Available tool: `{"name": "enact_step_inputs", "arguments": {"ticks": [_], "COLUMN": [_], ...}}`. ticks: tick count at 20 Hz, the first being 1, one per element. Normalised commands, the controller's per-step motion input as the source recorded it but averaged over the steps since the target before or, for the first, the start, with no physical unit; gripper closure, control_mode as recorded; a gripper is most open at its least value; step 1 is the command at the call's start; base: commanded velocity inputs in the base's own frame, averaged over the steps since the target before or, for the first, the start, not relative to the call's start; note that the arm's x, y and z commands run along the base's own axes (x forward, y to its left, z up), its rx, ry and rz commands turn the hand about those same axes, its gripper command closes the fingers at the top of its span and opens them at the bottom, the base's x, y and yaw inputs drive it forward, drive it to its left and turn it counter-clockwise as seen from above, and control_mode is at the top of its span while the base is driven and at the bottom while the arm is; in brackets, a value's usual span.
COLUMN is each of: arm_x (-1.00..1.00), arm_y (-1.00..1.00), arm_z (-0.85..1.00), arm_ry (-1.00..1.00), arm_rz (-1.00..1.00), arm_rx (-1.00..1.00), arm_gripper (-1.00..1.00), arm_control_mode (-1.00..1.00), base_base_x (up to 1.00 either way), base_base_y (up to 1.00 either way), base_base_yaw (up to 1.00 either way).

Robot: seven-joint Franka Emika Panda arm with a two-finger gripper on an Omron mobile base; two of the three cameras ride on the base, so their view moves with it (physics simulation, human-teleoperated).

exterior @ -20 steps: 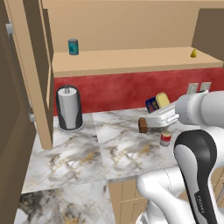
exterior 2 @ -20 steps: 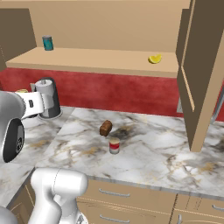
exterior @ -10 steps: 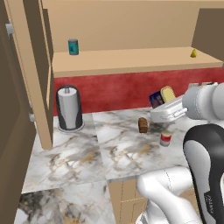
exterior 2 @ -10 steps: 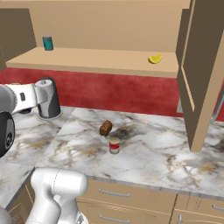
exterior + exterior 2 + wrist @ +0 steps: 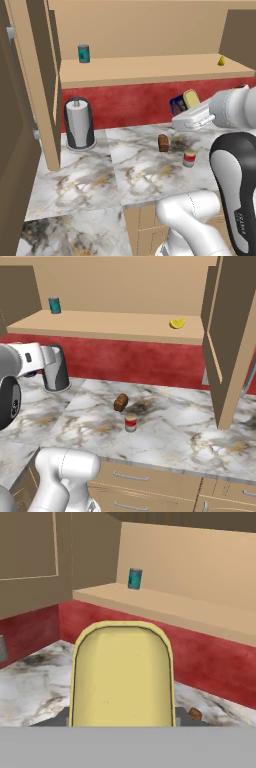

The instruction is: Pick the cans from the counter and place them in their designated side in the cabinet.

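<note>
Blue can [image 5: 183, 102] lifted higher | cans: one held, one red can [image 5: 189, 158] on counter [image 5: 145, 170]

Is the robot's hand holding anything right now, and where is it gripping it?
Yes: the hand is shut on the dark blue can with the yellow label, lifted above the marble counter. Where exactly on the can it grips cannot be told.

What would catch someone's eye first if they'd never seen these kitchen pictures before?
Probably the white arm lifting the dark blue can with the yellow label above the marble counter, its jaws shut on it; in the hand view that yellow label looms large. Next, the red can standing alone on the counter beside a small brown block. Then the teal can at the far left of the cabinet shelf.
</note>
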Motion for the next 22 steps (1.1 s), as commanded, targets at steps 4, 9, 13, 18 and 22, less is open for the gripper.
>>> {"name": "enact_step_inputs", "arguments": {"ticks": [4, 9, 13, 18, 22], "arm_x": [0.10, 0.09, 0.06, 0.14, 0.20], "arm_y": [0.00, 0.00, 0.00, 0.00, 0.03], "arm_z": [0.17, 0.19, 0.28, 0.23, 0.16], "arm_ry": [-0.08, -0.07, -0.06, -0.06, -0.05], "arm_rz": [0.04, 0.04, 0.03, 0.03, 0.02], "arm_rx": [0.00, 0.00, 0.00, 0.00, 0.00], "arm_gripper": [1.00, 1.00, 1.00, 1.00, 1.00], "arm_control_mode": [-1.00, -1.00, -1.00, -1.00, -1.00], "base_base_x": [0.00, 0.00, 0.00, 0.00, 0.00], "base_base_y": [0.00, 0.00, 0.00, 0.00, 0.00], "base_base_yaw": [0.00, 0.00, 0.00, 0.00, 0.00]}}
